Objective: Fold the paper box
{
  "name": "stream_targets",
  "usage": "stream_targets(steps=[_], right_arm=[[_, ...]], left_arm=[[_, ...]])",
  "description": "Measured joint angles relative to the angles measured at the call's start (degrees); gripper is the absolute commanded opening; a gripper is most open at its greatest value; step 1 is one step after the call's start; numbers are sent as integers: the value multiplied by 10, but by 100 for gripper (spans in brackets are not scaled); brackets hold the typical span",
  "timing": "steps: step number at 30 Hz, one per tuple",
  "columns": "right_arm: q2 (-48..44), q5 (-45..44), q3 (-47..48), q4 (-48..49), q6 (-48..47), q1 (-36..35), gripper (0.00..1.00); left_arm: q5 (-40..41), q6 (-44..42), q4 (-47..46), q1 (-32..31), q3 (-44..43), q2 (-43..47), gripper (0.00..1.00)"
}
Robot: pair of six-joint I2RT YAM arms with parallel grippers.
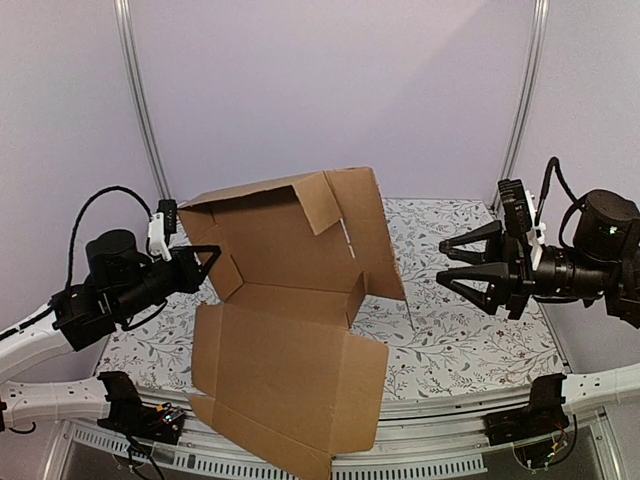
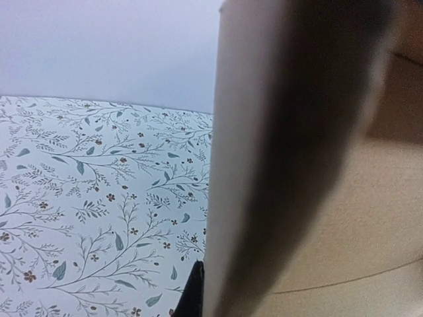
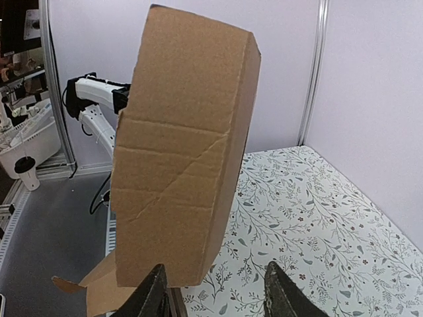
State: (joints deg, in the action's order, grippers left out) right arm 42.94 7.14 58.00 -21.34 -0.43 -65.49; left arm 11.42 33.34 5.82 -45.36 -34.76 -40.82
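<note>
The paper box (image 1: 290, 300) is a brown corrugated sheet, partly folded. Its back panel and side flaps stand up, and its front panel lies flat and overhangs the table's near edge. My left gripper (image 1: 210, 265) is at the box's left side wall. In the left wrist view one black fingertip (image 2: 193, 294) presses against the wall's edge (image 2: 264, 165); the other finger is hidden behind the cardboard. My right gripper (image 1: 445, 262) is open and empty, in the air to the right of the box and apart from it. In the right wrist view the upright panel (image 3: 178, 158) stands beyond its fingertips, mostly left of the gap between them.
The table (image 1: 470, 340) has a floral-patterned cover. Metal frame posts (image 1: 520, 100) stand at the back corners in front of a lilac wall. A white bin (image 3: 23, 148) and other equipment stand beyond the table's left side.
</note>
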Motion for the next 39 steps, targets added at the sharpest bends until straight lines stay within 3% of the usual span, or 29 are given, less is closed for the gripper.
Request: stream_targets(steps=[14, 30, 39], right_arm=[[98, 32, 66, -41, -59, 0, 41], [173, 111, 72, 1, -38, 0, 42], [239, 91, 72, 27, -26, 0, 45]], left_arm=[[-53, -32, 24, 0, 0, -12, 0], [-23, -33, 37, 1, 0, -25, 0], [16, -31, 66, 1, -8, -48, 0]])
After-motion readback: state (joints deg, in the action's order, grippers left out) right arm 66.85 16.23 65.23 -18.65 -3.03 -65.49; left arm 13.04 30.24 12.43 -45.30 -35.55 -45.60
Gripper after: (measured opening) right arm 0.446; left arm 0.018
